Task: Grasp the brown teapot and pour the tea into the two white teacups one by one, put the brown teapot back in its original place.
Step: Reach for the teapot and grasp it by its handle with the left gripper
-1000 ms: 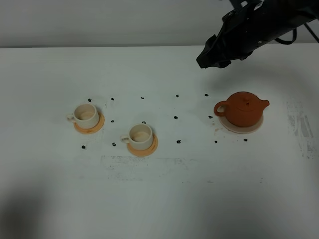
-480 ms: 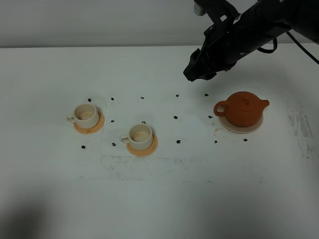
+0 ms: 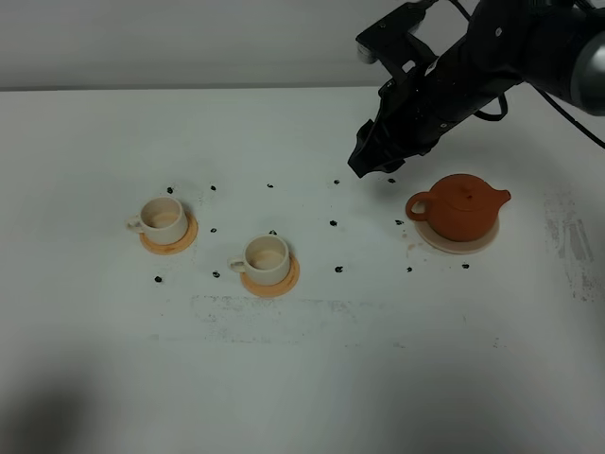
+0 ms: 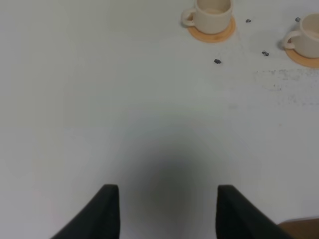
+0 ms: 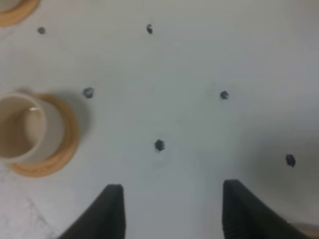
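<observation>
We take this for a lab. We see a white table (image 3: 302, 378) dotted with black marks (image 3: 334, 223), against a plain wall (image 3: 189, 43).

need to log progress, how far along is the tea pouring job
Nothing looks done yet: the brown teapot sits on its pale coaster, ungrasped. In hand: the right gripper hangs open and empty off the teapot's handle side. Left: grasp it, pour into both white teacups, set it back.
</observation>
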`<move>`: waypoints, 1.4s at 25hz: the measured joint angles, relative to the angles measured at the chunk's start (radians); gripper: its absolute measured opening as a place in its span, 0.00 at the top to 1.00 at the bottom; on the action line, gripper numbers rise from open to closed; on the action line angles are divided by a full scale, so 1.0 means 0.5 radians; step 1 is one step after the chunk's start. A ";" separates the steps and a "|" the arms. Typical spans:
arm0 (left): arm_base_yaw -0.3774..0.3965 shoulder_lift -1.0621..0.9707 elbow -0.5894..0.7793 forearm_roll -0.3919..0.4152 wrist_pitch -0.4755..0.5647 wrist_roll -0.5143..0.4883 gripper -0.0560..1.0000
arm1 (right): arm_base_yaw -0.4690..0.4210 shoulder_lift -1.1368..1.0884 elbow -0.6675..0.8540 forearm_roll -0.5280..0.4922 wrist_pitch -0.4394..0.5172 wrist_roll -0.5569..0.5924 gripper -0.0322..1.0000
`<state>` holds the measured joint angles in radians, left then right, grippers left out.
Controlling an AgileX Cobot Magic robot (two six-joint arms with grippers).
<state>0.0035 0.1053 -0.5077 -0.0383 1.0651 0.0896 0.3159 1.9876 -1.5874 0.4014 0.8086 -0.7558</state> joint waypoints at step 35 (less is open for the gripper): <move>0.000 0.000 0.002 0.000 -0.003 0.004 0.51 | -0.142 0.335 0.000 -0.247 -0.338 0.314 0.52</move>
<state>0.0035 0.1053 -0.5065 -0.0383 1.0638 0.0914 0.2448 2.1551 -1.5874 0.2777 0.6396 -0.5987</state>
